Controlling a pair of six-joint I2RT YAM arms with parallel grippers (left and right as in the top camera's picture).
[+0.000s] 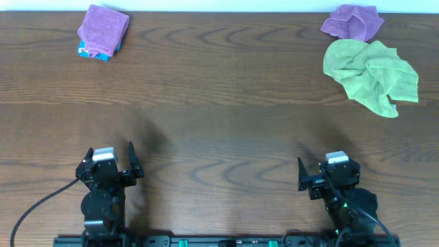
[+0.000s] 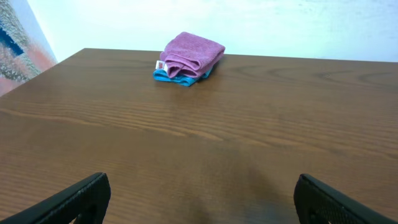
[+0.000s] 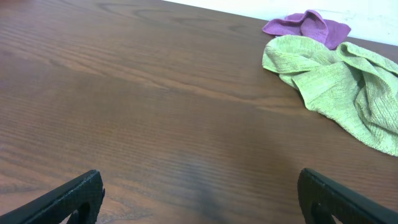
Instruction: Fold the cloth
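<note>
The cloth (image 1: 104, 27) lies folded into a compact purple-magenta bundle at the far left corner of the table (image 1: 219, 103). In the left wrist view, the cloth (image 2: 191, 53) shows rounded folds facing the camera and a small white tag (image 2: 163, 65) at its left edge. It rests on top of a blue cloth (image 1: 92, 53), which peeks out beneath it along the near and left sides.

The table is dark brown wood with a strong grain running across its width. A pale, plain wall (image 2: 280, 25) rises just behind its far edge. At the far left of the left wrist view there is a blurred patch of mixed colours that cannot be made out.

At the far right corner sits a bunched purple cloth (image 1: 353, 22), crumpled and touching a lime-green towel (image 1: 370, 74) that sprawls in loose folds just nearer the robot. Both are well apart from the folded bundle.

The left end effector (image 1: 110, 148) sits at the near edge of the table with its fingers (image 2: 93, 190) spread wide and nothing between them. The right end effector (image 1: 328, 165) is also at the near edge, its fingers (image 3: 87, 186) likewise parted and empty. Only bare wood shows between each pair of fingers.
</note>
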